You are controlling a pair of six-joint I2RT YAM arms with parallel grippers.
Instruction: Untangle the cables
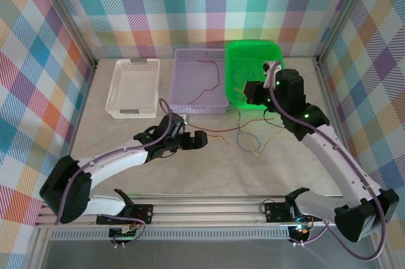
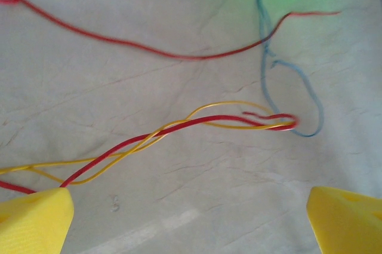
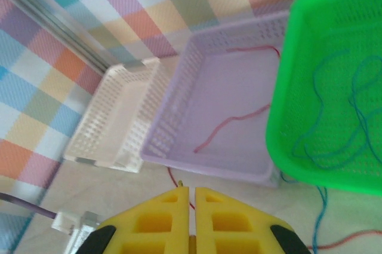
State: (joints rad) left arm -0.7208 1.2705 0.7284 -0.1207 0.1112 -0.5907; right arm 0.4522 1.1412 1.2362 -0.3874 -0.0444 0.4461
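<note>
The cables (image 1: 247,137) lie mostly as a loose tangle on the table (image 1: 114,133), in front of the purple basket (image 1: 180,85) and the green basket (image 1: 253,45). From the left wrist I see a red strand and a yellow-orange strand (image 2: 179,125) twisted round each other. They run across the surface just ahead of the fingers. A second red strand (image 2: 149,49) arcs further out, and a blue loop (image 2: 310,95) sits to the right. There is a small faint mark (image 2: 114,204) on the tabletop near one finger, too blurred for me to read.

My left gripper (image 2: 191,224) has its jaws spread wide and holds nothing. It is low over the table, and the twisted pair is just beyond the yellow fingertips (image 2: 36,218), not between them.

My right gripper (image 3: 191,189) is raised at the near edge of the green basket. Its jaws are pressed together, and a thin strand (image 3: 175,177) pokes out at the seam of the tips, so it looks pinched there. Past it, one red cable (image 3: 233,124) lies inside the purple basket, and several blue ones (image 3: 322,110) curl inside the green one. The white basket (image 1: 116,92) stands to the left of the purple one.
</note>
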